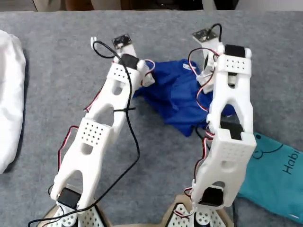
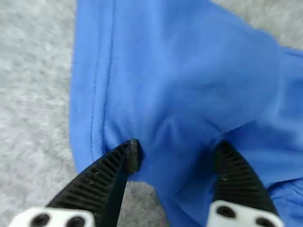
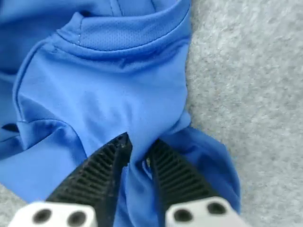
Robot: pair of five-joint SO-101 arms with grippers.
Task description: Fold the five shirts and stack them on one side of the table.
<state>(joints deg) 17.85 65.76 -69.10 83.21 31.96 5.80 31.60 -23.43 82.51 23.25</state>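
Over the grey bench (image 1: 57, 56), seen from above, both arms stretch to the same garment. It is a blue shirt (image 1: 175, 101) lying crumpled near the middle, a little toward the far side. The left arm (image 1: 113, 99) meets its left edge and the right arm (image 1: 232, 104) hangs over its right part. To me that reads as a two-point hold, meant to draw the cloth flat before any fold. A white shirt (image 1: 9, 94) lies at the left edge, well apart, and a teal shirt (image 1: 274, 175) lies at the near right beside the right arm's base.

At the left wrist, the left fingers (image 2: 113, 170) stand spread wide, one on either side of a raised hump of blue cloth and pinching nothing. A stitched seam runs just beside one tip. I judge they are set there so that closing would catch that hump.

At the right wrist, the right fingers (image 3: 102, 175) are pressed almost together with a thin pleat of the shirt pinched between them, near the collar band. Bare bench shows just beyond the hem.

The shirt itself looks thin and smooth, with a finer mesh strip inside the collar. It is slack, deeply creased and bunched over itself, not yet folded. Cloth like this will probably slide and sag rather than hold a crease.
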